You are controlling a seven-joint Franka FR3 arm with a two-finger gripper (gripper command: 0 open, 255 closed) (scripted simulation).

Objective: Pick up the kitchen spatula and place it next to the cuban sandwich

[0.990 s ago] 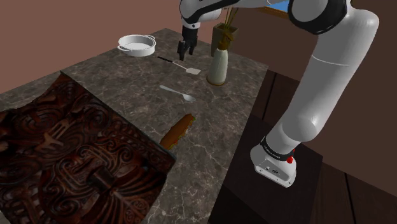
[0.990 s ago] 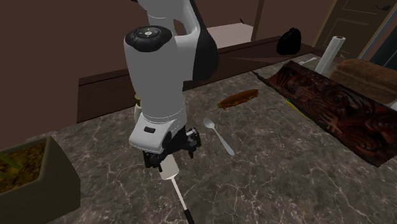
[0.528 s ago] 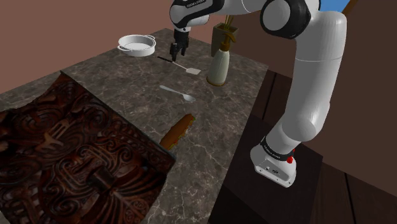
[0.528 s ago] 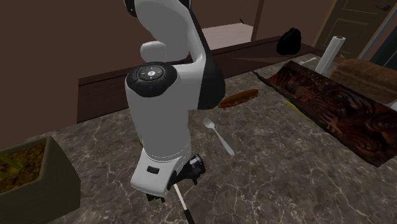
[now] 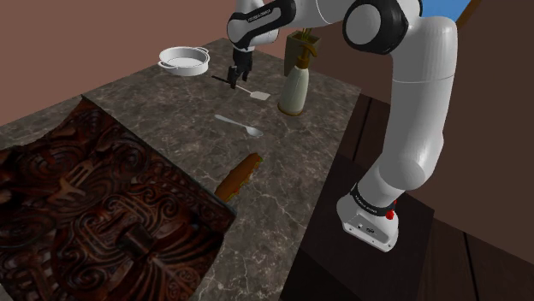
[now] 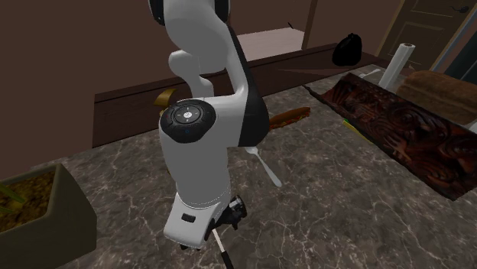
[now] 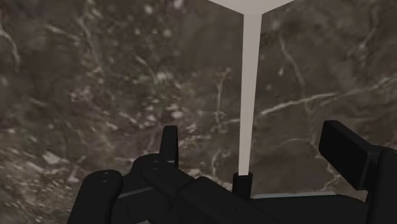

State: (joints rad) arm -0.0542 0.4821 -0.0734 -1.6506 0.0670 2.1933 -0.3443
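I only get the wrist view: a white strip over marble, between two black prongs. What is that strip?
Observer: The shaft of a kitchen spatula; the shoulder view shows its square white blade, lying flat on the counter.
Operator: And the sandwich it goes beside?
Observer: The cuban sandwich, long and brown, lies nearer the shoulder camera, past a spoon.
Operator: Anything close enough to bump?
Observer: A pale vase stands just to the shoulder view's right of the blade.
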